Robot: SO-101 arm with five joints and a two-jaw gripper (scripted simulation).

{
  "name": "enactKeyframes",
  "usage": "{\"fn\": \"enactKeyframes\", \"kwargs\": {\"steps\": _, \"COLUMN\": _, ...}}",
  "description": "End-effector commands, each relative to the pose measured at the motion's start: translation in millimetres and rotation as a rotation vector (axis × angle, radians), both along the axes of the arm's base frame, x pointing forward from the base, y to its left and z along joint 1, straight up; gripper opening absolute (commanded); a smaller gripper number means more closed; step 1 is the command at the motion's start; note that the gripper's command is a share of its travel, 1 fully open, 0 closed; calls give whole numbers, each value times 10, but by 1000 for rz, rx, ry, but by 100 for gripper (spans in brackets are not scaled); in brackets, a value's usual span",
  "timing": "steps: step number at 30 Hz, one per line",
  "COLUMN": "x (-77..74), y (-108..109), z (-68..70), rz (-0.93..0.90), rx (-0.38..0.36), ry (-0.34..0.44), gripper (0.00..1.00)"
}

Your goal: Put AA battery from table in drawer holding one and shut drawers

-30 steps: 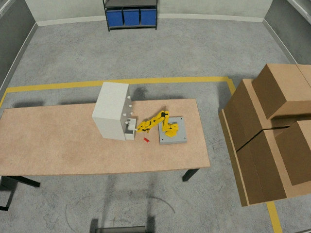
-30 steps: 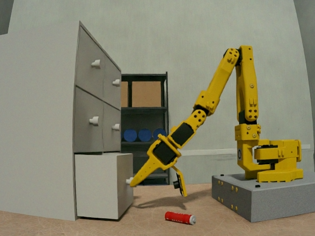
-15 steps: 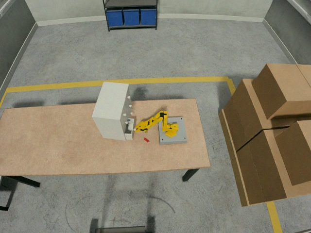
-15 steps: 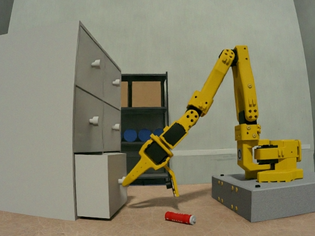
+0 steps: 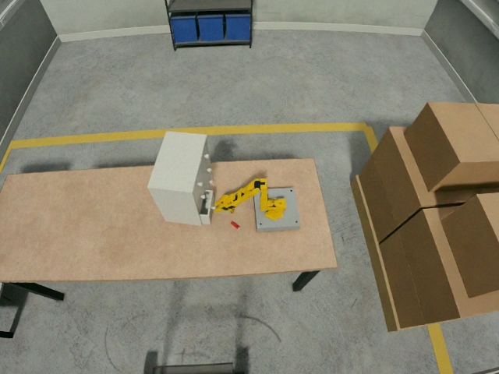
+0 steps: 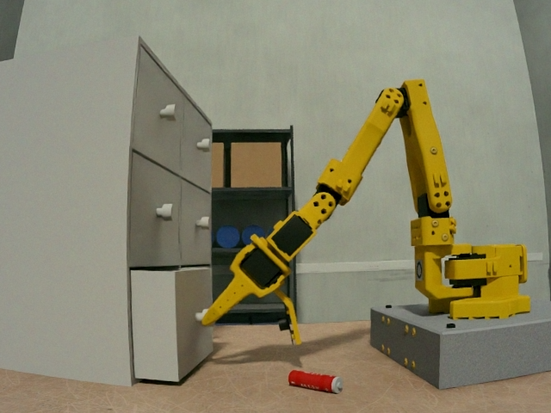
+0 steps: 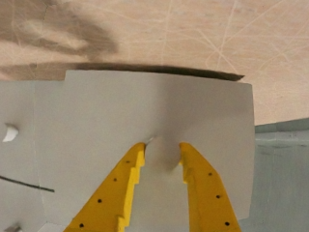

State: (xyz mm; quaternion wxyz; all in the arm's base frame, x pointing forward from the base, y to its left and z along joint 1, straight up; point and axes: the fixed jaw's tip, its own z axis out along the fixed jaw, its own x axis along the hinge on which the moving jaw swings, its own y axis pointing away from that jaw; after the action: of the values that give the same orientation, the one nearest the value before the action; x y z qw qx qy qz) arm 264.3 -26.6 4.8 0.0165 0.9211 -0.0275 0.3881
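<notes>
the red battery (image 5: 235, 224) (image 6: 315, 381) lies below the pincer (image 5: 214, 209) (image 6: 205, 321) (image 7: 162, 144).

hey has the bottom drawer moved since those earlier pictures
Yes. The bottom drawer has slid inward, so less of it sticks out from the cabinet.
</notes>
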Motion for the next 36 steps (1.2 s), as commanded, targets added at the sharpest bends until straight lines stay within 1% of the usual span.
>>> {"fn": "enactKeyframes", "kwargs": {"steps": 1, "x": 63, "y": 7, "z": 6, "rz": 0, "rx": 6, "ry": -3, "gripper": 0}}
{"fn": "enactKeyframes", "kwargs": {"steps": 7, "x": 133, "y": -5, "z": 5, "rz": -2, "rx": 6, "ry": -3, "gripper": 0}}
{"fn": "enactKeyframes", "kwargs": {"steps": 12, "x": 133, "y": -5, "z": 5, "rz": -2, "rx": 6, "ry": -3, "gripper": 0}}
{"fn": "enactKeyframes", "kwargs": {"steps": 24, "x": 275, "y": -28, "z": 5, "rz": -7, "rx": 7, "ry": -3, "gripper": 0}}
{"fn": "enactKeyframes", "kwargs": {"steps": 29, "x": 275, "y": -28, "z": 5, "rz": -7, "rx": 7, "ry": -3, "gripper": 0}}
{"fn": "enactKeyframes", "kwargs": {"steps": 36, "x": 361, "y": -42, "z": 5, "rz": -10, "rx": 7, "ry": -3, "gripper": 0}}
